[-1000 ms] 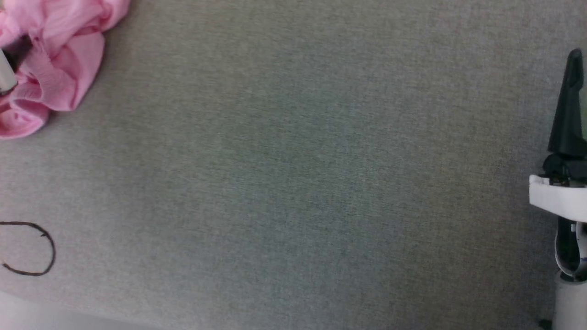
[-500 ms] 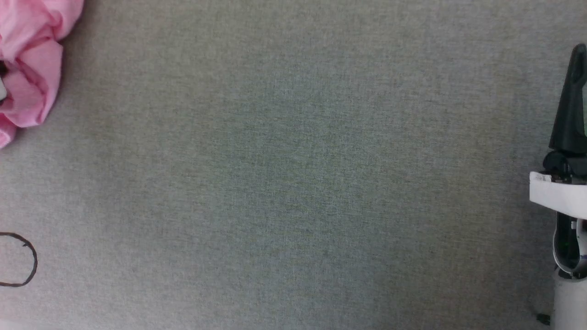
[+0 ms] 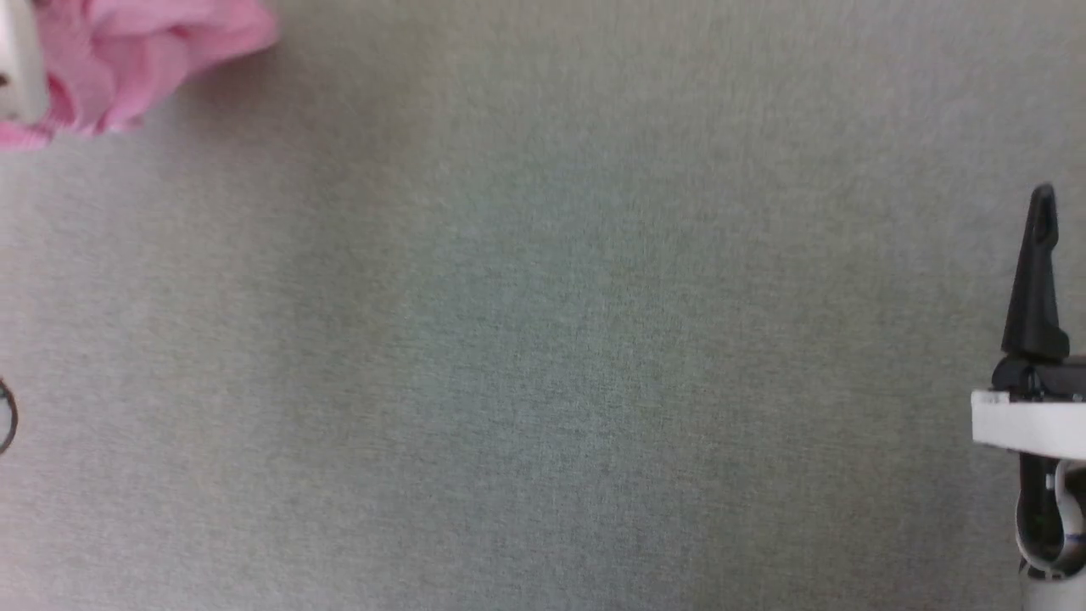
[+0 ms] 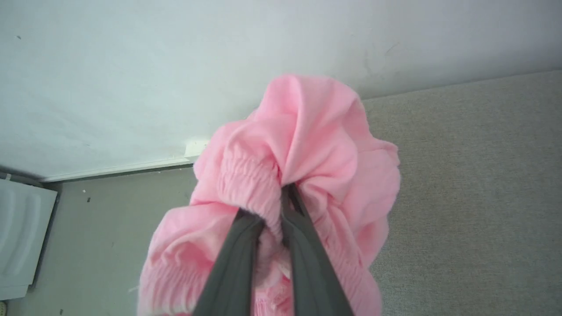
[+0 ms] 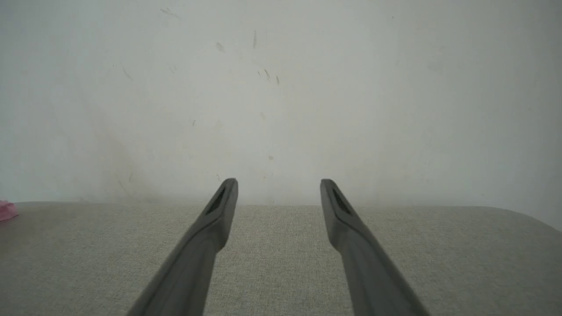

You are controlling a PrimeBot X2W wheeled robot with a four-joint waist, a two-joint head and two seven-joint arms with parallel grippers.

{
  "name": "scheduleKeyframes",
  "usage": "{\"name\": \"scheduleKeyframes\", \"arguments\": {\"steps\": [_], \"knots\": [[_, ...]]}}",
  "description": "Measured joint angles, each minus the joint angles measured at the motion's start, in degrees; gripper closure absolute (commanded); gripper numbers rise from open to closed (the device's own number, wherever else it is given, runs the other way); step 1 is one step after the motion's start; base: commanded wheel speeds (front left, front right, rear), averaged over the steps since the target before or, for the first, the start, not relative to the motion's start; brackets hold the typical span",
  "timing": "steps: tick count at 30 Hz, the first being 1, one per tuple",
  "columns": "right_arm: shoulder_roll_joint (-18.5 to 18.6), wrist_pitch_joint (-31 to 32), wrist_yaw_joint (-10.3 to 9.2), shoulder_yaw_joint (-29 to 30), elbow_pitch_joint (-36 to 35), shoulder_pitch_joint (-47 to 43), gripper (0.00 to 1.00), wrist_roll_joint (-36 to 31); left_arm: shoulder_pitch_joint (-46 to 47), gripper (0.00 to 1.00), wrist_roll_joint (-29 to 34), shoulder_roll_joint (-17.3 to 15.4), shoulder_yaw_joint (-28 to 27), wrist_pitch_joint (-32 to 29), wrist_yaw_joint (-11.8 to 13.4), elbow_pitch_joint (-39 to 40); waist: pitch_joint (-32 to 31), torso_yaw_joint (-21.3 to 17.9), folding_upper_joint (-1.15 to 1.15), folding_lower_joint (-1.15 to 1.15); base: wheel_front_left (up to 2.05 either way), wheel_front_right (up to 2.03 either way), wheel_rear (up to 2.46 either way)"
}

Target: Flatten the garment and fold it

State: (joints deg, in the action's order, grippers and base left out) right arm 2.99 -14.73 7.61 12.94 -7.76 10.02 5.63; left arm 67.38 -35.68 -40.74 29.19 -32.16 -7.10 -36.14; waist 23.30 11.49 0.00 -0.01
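Pink garment [image 3: 144, 51] bunched in a loose wad, nowhere near flat. Gripped by left end effector [image 4: 270, 204], fingers clenched on gathered elastic band [image 4: 246, 175] w/ soft folds spilling round both sides. Placed over far-left part of desk [image 3: 543, 339]; prob. lifted clear of desk top, tho underside contact not visible. Right end effector [image 5: 279, 188] released, fingers spread wide w/ nothing between, hovering by desk's right side, well apart from the cloth, w/ a broad stretch of grey woven desk cover between. Judged progress: very early, approx. first step only. Done so far: one secure pinch on the band. Not yet done: bringing the wad toward desk middle, getting a 2nd grip w/ the free end effector, pulling band and body out smooth, laying all flat, then folding. No crease, no flat panel, no fold to be seen anywhere. Small white label not made out.
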Motion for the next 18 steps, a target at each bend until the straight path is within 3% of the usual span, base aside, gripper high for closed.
{"name": "scheduleKeyframes", "arguments": {"steps": [11, 18], "knots": [[-0.01, 0.0, 0.0, -0.12, 1.0, -2.36, 0.0, 1.97, 7.14, 1.0, -0.35, 3.68, 12.72, 3.71, -0.01, 12.14, -8.98, -2.03, 0.0, -0.01, 0.0, 0.0, 0.0], [0.0, 0.0, -0.01, 0.19, 1.49, -3.7, 0.0, 2.98, 7.62, 1.0, -3.57, 11.59, 20.58, 7.79, -0.01, 14.23, -10.63, -7.62, 0.0, 0.0, 0.0, 0.0, 0.0]]}}
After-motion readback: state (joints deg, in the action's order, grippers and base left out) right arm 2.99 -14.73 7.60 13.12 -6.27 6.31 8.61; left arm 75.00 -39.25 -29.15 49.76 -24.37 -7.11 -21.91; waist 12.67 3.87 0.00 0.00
